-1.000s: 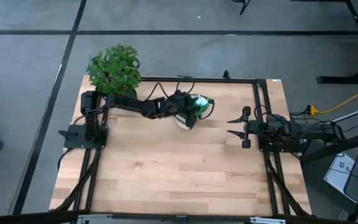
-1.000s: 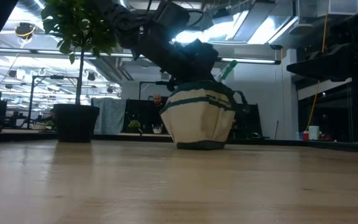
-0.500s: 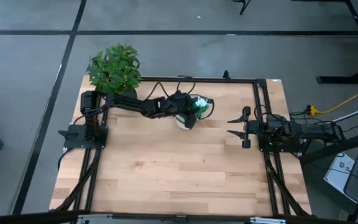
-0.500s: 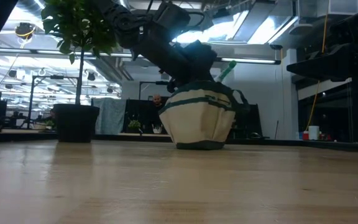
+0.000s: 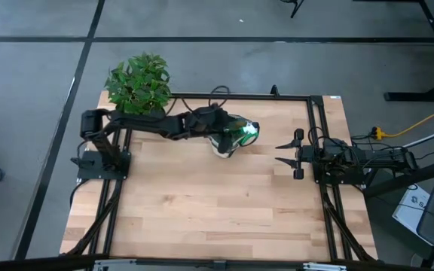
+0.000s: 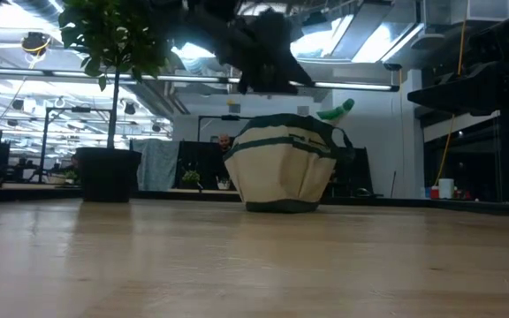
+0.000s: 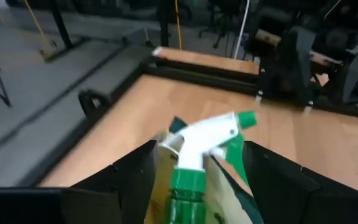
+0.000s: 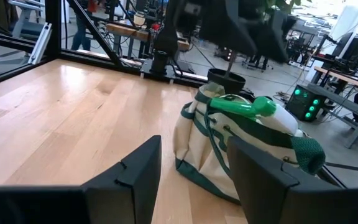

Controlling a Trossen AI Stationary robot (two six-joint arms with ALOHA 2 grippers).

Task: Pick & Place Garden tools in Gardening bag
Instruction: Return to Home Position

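The cream gardening bag with dark green trim stands on its base at the far middle of the table; it also shows in the low view. A white spray bottle with a green nozzle sticks out of the bag's top. My left gripper hangs open and empty just above the bag; in its wrist view the fingers stand on either side of the bottle's head, apart from it. My right gripper waits open at the table's right side. Other tools are hidden.
A potted leafy plant stands at the far left corner, its black pot left of the bag. A black frame rail runs along the table's right side. Bare wood lies between the bag and the near edge.
My left gripper has risen from the bag's mouth and now hangs clear above it. The spray bottle stays in the bag, and its green nozzle has tipped lower toward the table's right.
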